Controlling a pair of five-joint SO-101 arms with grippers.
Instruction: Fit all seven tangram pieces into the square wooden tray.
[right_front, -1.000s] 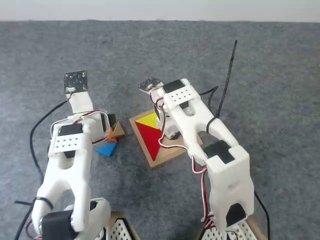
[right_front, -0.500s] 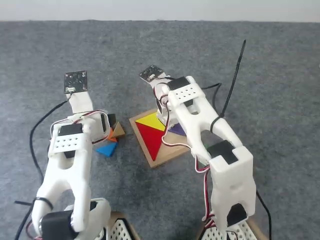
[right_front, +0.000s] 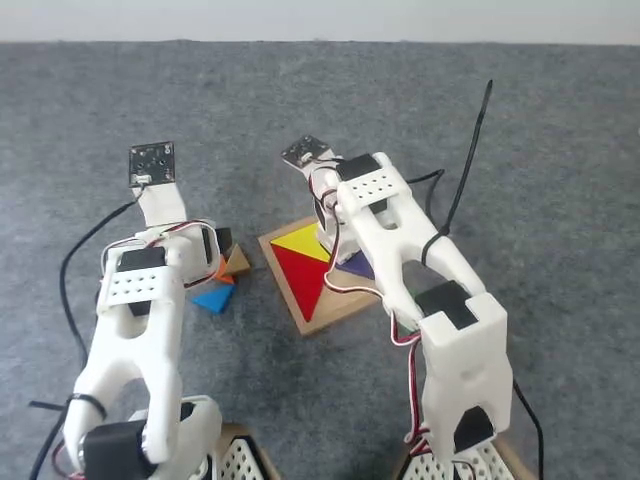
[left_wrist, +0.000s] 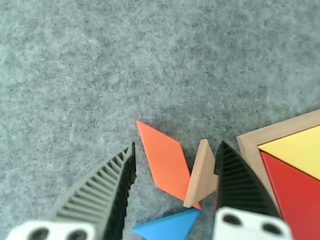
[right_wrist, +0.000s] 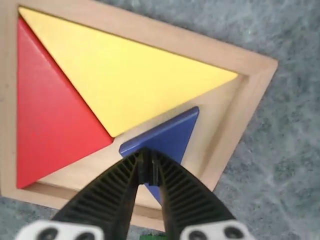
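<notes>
Table (right_front: 520, 120) is covered in grey felt-like carpet, with a pale wall strip (right_front: 320, 18) along the far edge. Square wooden tray (right_front: 318, 322) sits mid-table between the arms and holds a yellow triangle (right_wrist: 125, 80) and a red triangle (right_wrist: 50, 115) flush together. Right tool (right_wrist: 148, 167) is pressed together, its tips on a dark blue triangle (right_wrist: 172, 132) inside the tray beside the yellow one. Its fingers (right_wrist: 115, 190) hide that piece's near end. Left tool (left_wrist: 177, 146) is spread, hovering over loose pieces just beside the tray: an orange parallelogram (left_wrist: 162, 160), a plain wood triangle (left_wrist: 202, 172) touching it and seemingly on edge, and a light blue triangle (left_wrist: 167, 225) cut off at the frame edge. From above, the right arm (right_front: 400, 240) covers much of the tray and the left arm (right_front: 140, 310) covers part of the loose pile.
</notes>
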